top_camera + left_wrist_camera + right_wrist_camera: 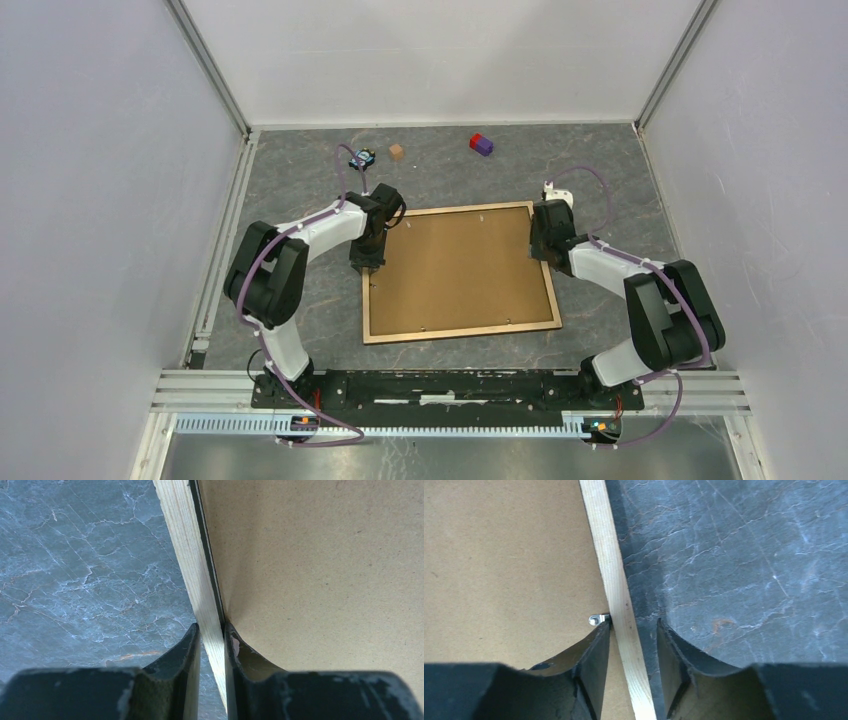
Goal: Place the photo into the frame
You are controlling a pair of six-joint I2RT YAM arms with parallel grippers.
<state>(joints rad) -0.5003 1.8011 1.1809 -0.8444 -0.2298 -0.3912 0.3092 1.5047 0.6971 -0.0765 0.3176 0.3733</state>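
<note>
The frame point(460, 330) lies flat on the table with its light wood rails up. A plain brown backing board point(460, 265) fills its inside. The photo is hidden. My left gripper point(367, 262) is at the frame's left rail. In the left wrist view its fingers point(212, 630) are slightly open around the rail point(187, 545), beside the board point(325, 580). My right gripper point(545, 250) is at the right rail. In the right wrist view it point(633, 625) is open and straddles the rail point(606, 545), with a gap on the outer side.
A small metal tab point(596, 619) sits on the board by the right rail. At the back of the table lie a blue and black item point(362, 157), a brown cube point(397, 152) and a red and purple block point(481, 144). White walls enclose the table.
</note>
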